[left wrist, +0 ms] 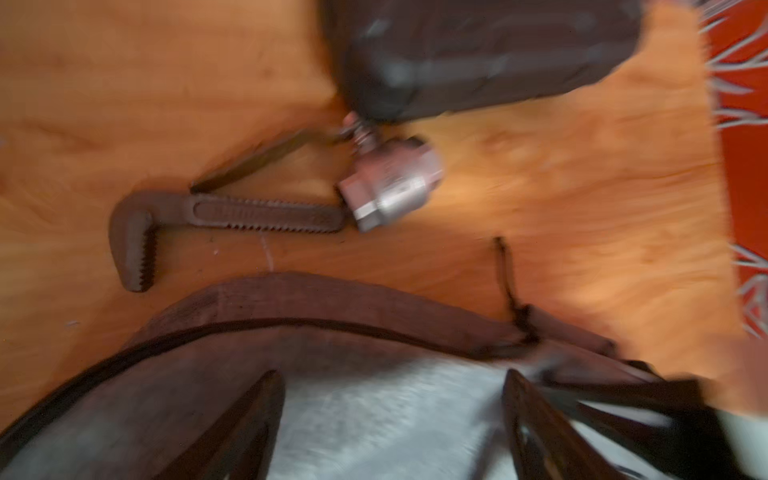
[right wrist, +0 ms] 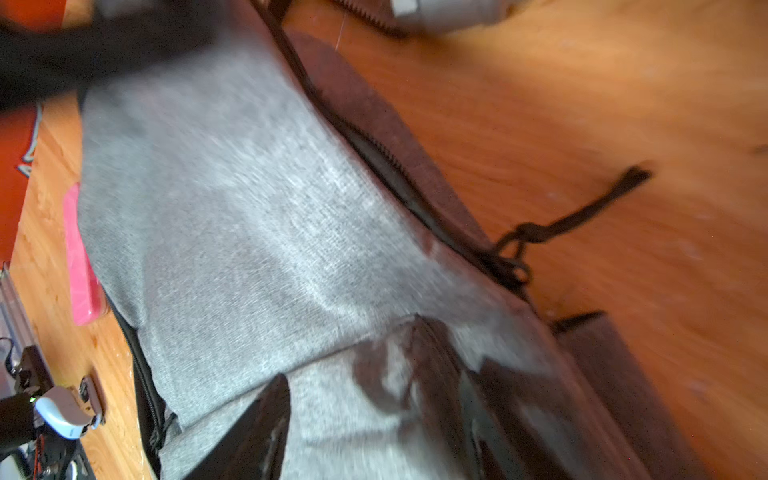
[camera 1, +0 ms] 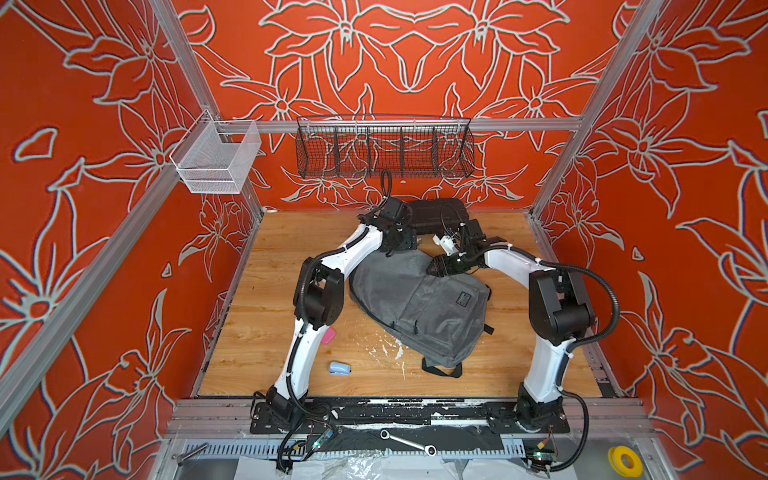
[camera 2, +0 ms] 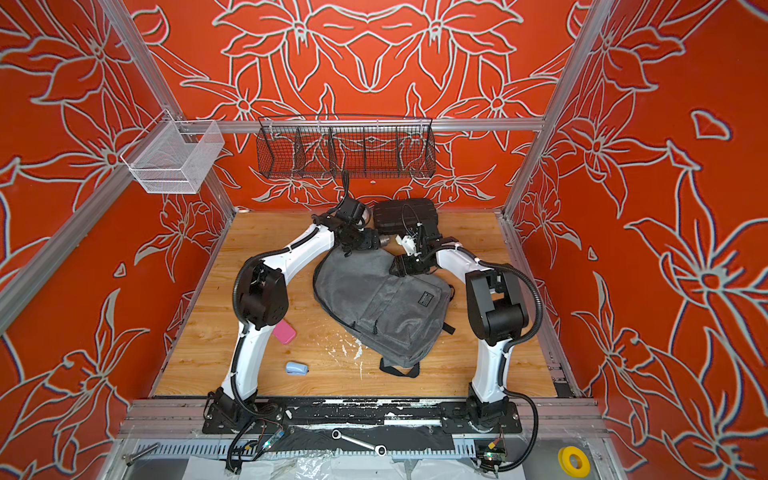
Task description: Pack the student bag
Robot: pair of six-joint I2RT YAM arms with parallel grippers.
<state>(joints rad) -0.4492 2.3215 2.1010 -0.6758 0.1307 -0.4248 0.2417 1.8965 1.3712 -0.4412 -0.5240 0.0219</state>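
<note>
Left wrist view shows the left gripper [left wrist: 390,374] spread above the student bag [left wrist: 374,419] at lower frame, the right gripper [right wrist: 365,370] likewise spread, so probably best to pin fabric with one and pinch the zipper pull [left wrist: 503,266] squarely.

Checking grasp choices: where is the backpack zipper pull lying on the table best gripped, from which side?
Likely the free end of the zipper pull, from above: it lies flat on the table, stretched away from the backpack, clear of fabric.

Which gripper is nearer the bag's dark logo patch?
Right. The right gripper is over the bag just beyond the patch; the left gripper is at the bag's far edge.
</note>
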